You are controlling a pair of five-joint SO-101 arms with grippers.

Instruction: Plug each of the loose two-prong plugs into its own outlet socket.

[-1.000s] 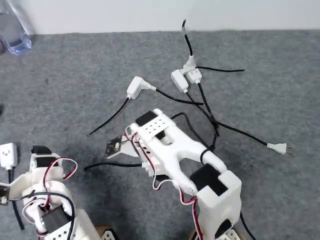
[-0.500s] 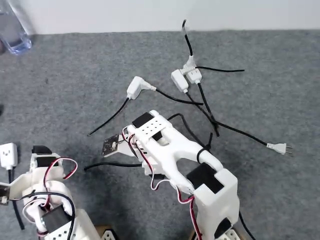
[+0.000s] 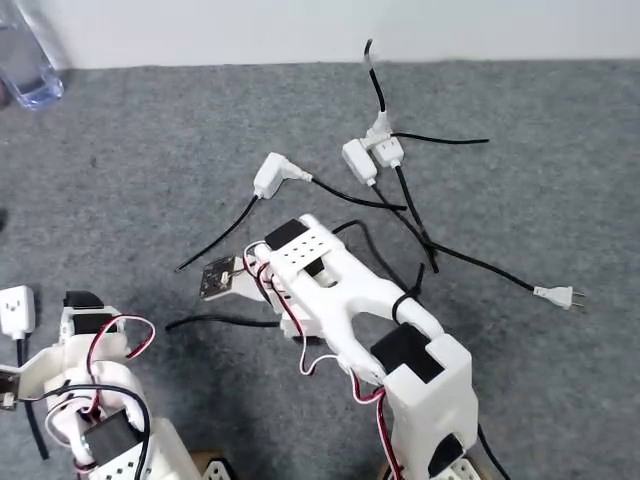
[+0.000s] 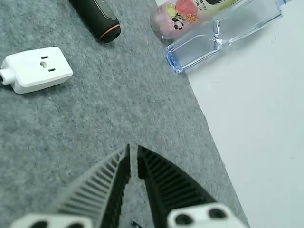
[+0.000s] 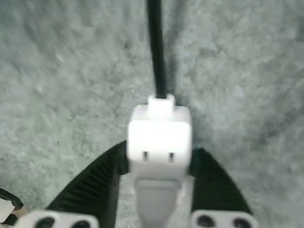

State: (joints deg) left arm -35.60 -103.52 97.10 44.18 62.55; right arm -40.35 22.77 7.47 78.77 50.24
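Right jaws clamped on socket (image 5: pixel 159 137); left jaws together. Step: socket grasped. Next, likely: carry up and to the left, set down.

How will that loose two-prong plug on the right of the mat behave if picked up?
The two-prong plug looks small, so probably light. Its thin black cord lies curved, so likely floppy, and crosses other cords, so it may snag.

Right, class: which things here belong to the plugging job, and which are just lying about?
Job: white two-slot socket block on black cord, held in the right pincer; second white socket block; white two-prong plug; white angled plug.
Lying about: clear plastic bottle; black cylinder with orange ring.
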